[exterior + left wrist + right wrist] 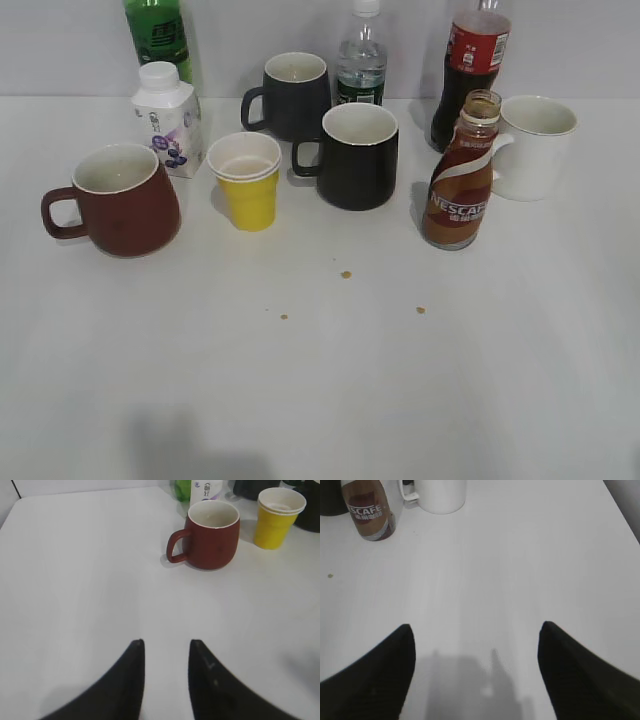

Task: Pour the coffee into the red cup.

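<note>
The coffee (460, 180) is seen upright and uncapped on the right of the table (330, 380), just in front of a white mug (535, 145) and a cola bottle (470, 65), while the red cup (118, 200) is set well apart on the left, handle pointing left, beside a yellow cup (246, 182) and a milk carton (168, 118). The left hand (166, 650) is held over bare table with its fingers slightly parted and nothing between them. The right hand (476, 630) is spread wide and empty, well short of the coffee.
</note>
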You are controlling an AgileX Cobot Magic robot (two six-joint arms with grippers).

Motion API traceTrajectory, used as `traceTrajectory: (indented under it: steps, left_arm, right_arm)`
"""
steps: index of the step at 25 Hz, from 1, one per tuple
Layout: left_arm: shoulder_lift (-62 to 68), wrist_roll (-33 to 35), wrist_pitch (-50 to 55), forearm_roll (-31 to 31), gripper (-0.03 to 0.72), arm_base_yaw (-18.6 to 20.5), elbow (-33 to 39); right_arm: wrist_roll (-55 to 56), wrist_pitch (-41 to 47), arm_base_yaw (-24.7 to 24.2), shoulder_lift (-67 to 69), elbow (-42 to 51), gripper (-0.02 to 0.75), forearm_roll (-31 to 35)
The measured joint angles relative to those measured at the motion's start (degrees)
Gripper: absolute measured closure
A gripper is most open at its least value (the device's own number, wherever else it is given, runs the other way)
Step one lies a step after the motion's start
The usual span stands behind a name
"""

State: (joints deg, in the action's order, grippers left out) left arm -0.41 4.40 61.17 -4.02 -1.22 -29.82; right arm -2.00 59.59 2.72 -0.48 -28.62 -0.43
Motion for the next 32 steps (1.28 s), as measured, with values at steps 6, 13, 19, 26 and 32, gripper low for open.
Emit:
traceTrajectory:
  steps: [6, 13, 19, 26, 32]
  left_arm:
    - [0.0, 0.0, 0.0, 0.0, 0.449, 0.0, 0.0]
    - [0.0, 0.0, 0.0, 0.0, 0.449, 0.0, 0.0]
    - [0.0, 0.0, 0.0, 0.0, 0.449, 0.0, 0.0]
    - [0.0, 0.0, 0.0, 0.0, 0.449, 0.0, 0.0]
    - [0.0, 0.0, 0.0, 0.0, 0.449, 0.0, 0.0]
  right_arm:
    - [0.0, 0.0, 0.0, 0.0, 0.0, 0.166, 0.0]
    - [0.0, 0.0, 0.0, 0.0, 0.0, 0.166, 0.0]
    - [0.0, 0.0, 0.0, 0.0, 0.0, 0.166, 0.0]
    - [0.1, 0.0, 0.0, 0.0, 0.0, 0.166, 0.0]
    - [0.1, 0.0, 0.0, 0.0, 0.0, 0.166, 0.0]
